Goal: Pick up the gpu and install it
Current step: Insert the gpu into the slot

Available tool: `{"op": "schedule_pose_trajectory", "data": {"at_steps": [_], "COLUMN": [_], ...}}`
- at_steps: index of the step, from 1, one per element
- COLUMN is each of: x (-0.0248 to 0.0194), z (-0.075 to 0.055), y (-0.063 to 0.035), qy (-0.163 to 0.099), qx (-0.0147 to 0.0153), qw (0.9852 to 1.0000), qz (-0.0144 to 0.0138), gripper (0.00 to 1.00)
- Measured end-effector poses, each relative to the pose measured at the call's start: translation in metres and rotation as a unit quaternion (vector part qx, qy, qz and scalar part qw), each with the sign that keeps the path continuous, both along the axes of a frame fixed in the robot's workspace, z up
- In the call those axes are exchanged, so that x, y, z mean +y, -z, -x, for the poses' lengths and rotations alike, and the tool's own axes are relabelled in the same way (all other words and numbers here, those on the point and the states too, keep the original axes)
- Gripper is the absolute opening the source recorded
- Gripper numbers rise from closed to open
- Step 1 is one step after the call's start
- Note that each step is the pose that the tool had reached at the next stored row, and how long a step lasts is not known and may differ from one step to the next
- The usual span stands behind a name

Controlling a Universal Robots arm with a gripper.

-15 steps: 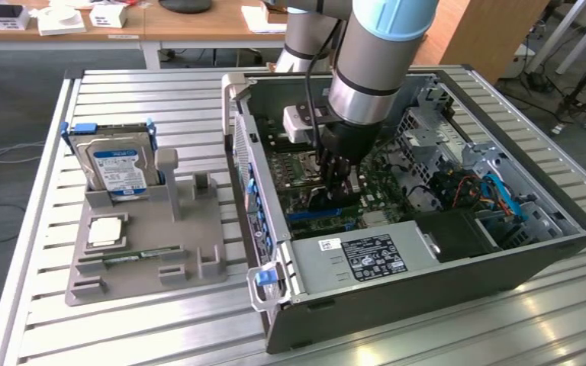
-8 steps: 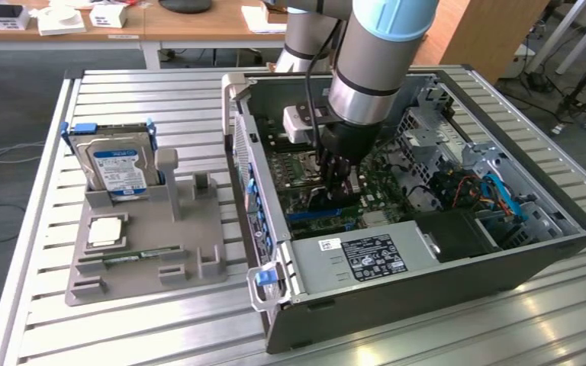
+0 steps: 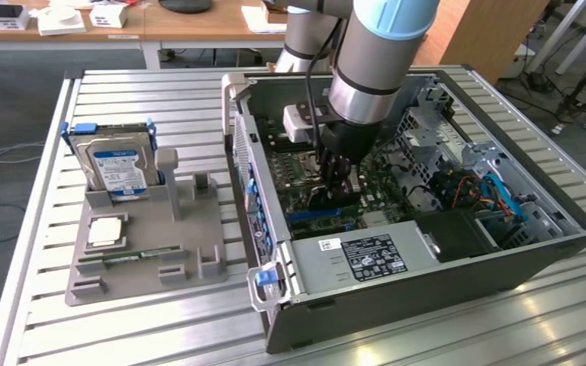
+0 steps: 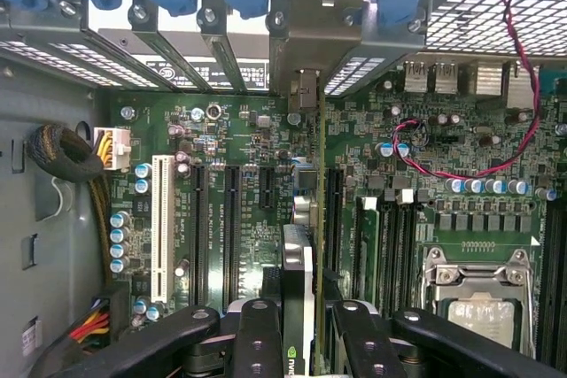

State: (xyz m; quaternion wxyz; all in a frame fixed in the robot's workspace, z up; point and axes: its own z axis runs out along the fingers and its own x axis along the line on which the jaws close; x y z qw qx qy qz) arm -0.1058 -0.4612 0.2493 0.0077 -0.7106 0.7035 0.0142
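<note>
The gpu [image 4: 298, 263] stands on edge over the black expansion slots of the motherboard [image 4: 230, 219], inside the open computer case [image 3: 537, 252]. Its pale metal bracket [image 4: 312, 37] lies against the rear slot openings under the blue clips. My gripper [image 4: 306, 312] is shut on the card's upper edge, with a black finger [image 4: 257, 334] on either side. In the exterior view the gripper [image 3: 339, 191] reaches down into the middle of the case, with the dark card [image 3: 326, 204] just below it. Whether the card's edge sits fully in a slot I cannot tell.
A grey parts holder [image 3: 140, 259] lies at the exterior view's left with a hard drive [image 3: 118, 169], a processor [image 3: 106, 231] and a RAM stick [image 3: 130, 258]. In the case are the power supply [image 3: 369, 255], the processor socket [image 4: 483, 298], a white slot [image 4: 162, 227] and cables [image 4: 75, 170].
</note>
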Motion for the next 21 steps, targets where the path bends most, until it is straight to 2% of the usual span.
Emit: {"op": "schedule_pose_trajectory", "data": {"at_steps": [8,21], "x": [-0.0017,-0.0020], "z": [0.0000,0.0000], "y": [-0.0001,-0.0001], "qy": [0.001,0.013], "qx": [0.0000,0.0000], "qw": [1.0000,0.9999], "qz": [-0.0003,-0.0003], "gripper": [0.27,0.27]}}
